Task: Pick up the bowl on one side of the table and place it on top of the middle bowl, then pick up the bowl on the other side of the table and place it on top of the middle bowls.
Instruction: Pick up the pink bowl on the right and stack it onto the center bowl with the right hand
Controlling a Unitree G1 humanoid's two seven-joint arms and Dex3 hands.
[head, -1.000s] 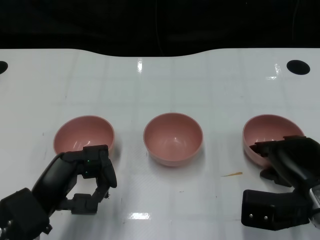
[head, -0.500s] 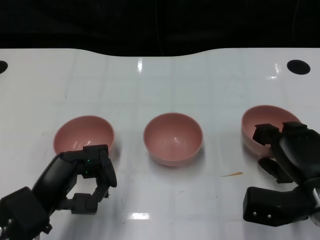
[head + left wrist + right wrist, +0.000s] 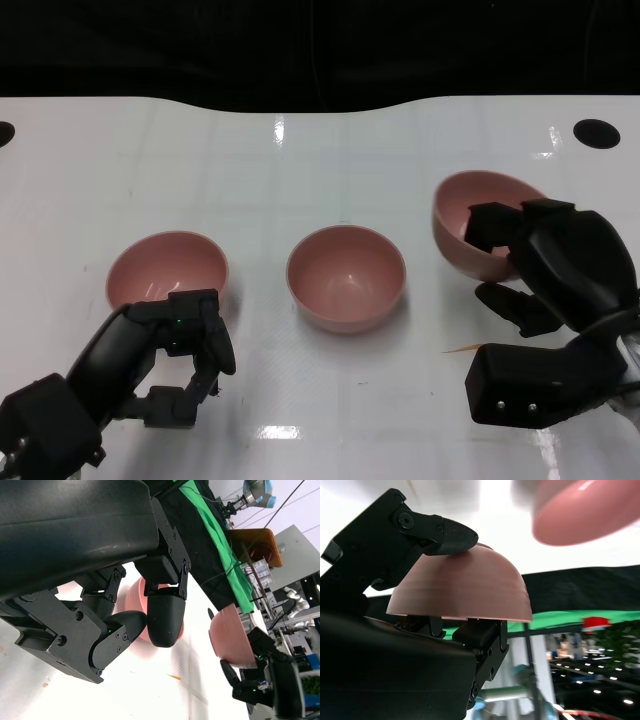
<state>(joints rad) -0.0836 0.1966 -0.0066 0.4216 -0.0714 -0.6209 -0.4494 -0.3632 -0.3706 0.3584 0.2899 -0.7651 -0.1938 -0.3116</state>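
Note:
Three pink bowls are in the head view. The middle bowl (image 3: pixel 346 276) and the left bowl (image 3: pixel 167 268) sit on the white table (image 3: pixel 320 160). My right hand (image 3: pixel 550 262) grips the right bowl (image 3: pixel 476 227) by its rim and holds it tilted above the table, to the right of the middle bowl. In the right wrist view the held bowl (image 3: pixel 465 587) is clamped between fingers (image 3: pixel 440 535), with the middle bowl (image 3: pixel 585 512) blurred beyond. My left hand (image 3: pixel 175 350) rests just in front of the left bowl, fingers curled, holding nothing. The left wrist view shows the lifted bowl (image 3: pixel 230 640).
A small yellowish scrap (image 3: pixel 464 349) lies on the table in front of the right hand. Black round holes (image 3: pixel 597 133) sit near the far corners. The table's far edge borders a dark background.
My right hand has lifted the right bowl off the table and carried it up and leftward, toward the middle bowl. The left hand has stayed put.

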